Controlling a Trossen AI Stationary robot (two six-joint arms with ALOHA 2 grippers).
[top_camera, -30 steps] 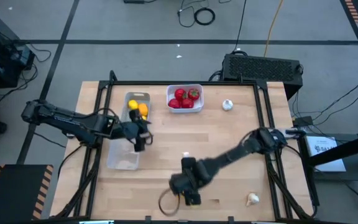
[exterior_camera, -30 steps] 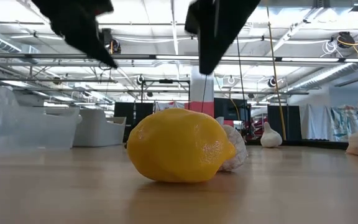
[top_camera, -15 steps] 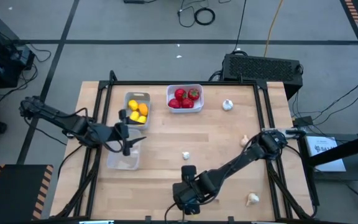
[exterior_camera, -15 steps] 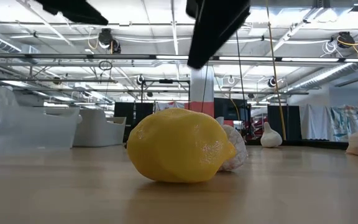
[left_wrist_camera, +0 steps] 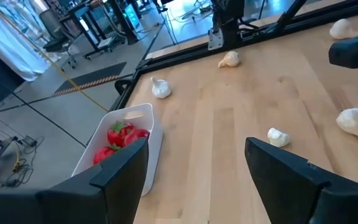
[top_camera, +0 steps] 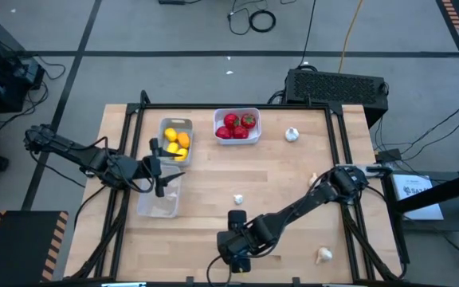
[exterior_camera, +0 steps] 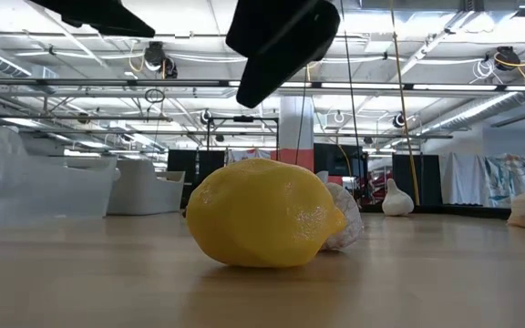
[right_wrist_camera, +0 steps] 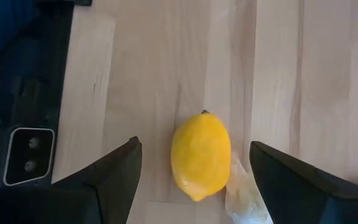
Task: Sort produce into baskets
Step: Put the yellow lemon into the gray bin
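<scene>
The lemon (right_wrist_camera: 201, 154) lies unmoved while the right hand (right_wrist_camera: 194, 168), fingers wide, has shifted above it.

Pale wood table (top_camera: 277, 179) — matt, glossy yellow lemon (exterior_camera: 262, 214), papery garlic (left_wrist_camera: 353, 119)

left claw (top_camera: 162, 177) over clear basket (top_camera: 157, 201) | right claw (top_camera: 233, 253) near front edge, fingers seemingly apart
</scene>
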